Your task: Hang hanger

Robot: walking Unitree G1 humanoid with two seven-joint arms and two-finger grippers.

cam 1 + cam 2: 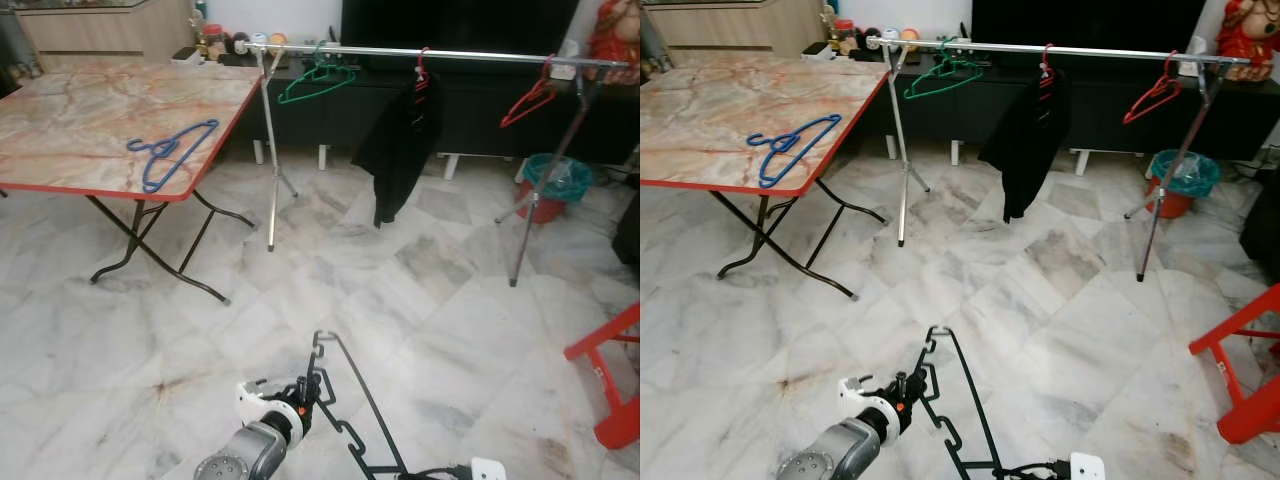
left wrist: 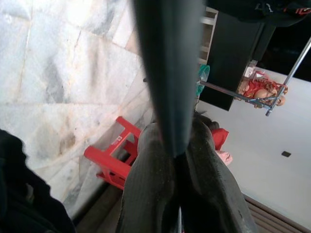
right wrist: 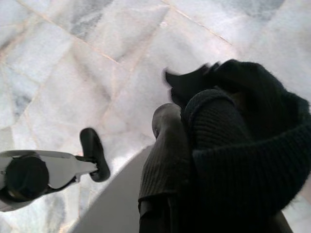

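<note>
A black wire hanger is held low over the marble floor, one shoulder end uppermost. My left gripper is shut on its upper part; in the left wrist view the fingers pinch the dark bar. At the bottom edge, my right gripper is at the hanger's lower end, closed against a black knit cloth. The clothes rail stands a few steps ahead, carrying a green hanger, a black garment on a red hanger, and a bare red hanger.
A marble-topped folding table stands at the left with a blue hanger on it. A red stool is at the right. A red bin with a teal bag sits behind the rack's right leg.
</note>
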